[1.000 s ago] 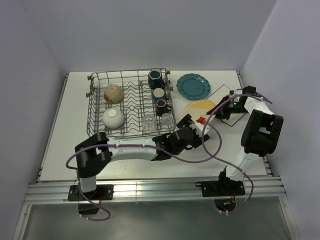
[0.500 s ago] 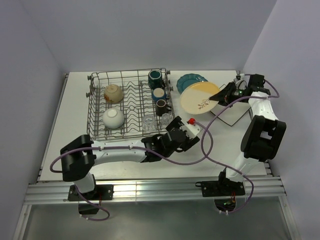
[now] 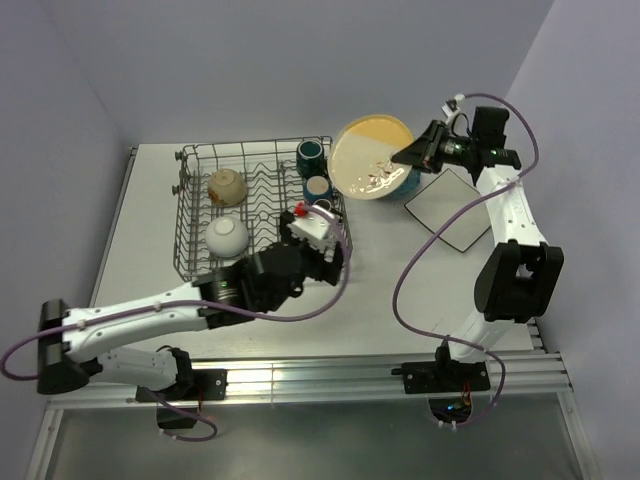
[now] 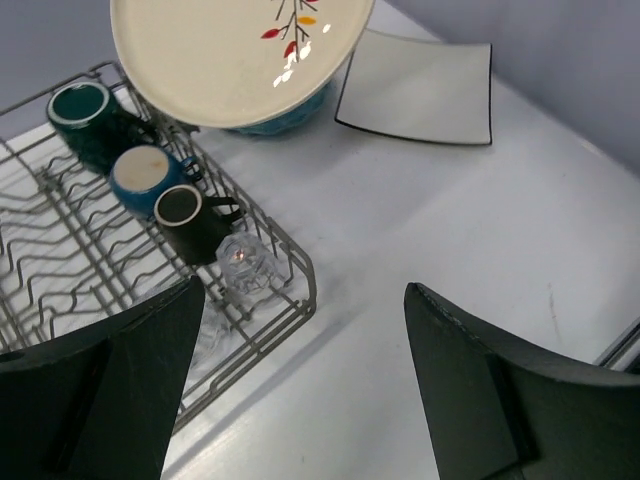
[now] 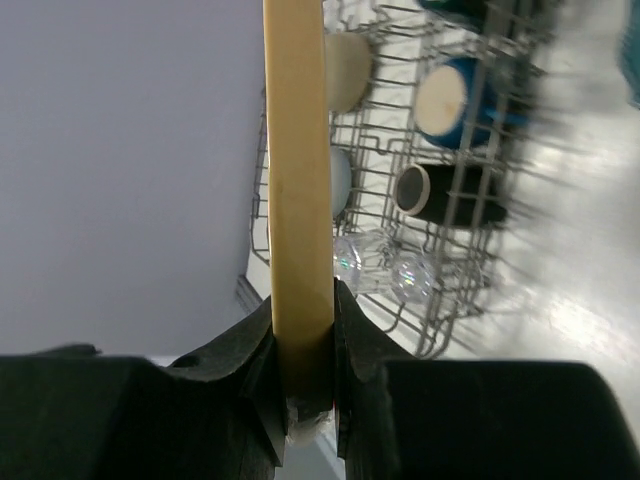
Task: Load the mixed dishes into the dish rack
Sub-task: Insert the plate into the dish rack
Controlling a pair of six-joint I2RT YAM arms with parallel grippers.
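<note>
The yellow-cream plate (image 4: 230, 50) covers most of the teal plate (image 4: 288, 113), and the left wrist view's top edge cuts it off. The right wrist view blurs the dish rack (image 5: 445, 320).

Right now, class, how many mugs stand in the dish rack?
3, in the dish rack, along its right side: teal mug farthest, blue mug midway, black mug nearest. None seems hidden.

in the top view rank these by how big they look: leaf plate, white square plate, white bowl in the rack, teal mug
1. yellow-cream leaf-sprig plate, though the right gripper holds it up nearer the camera, so its lead over the next is unsure
2. white square plate
3. white bowl
4. teal mug
</note>
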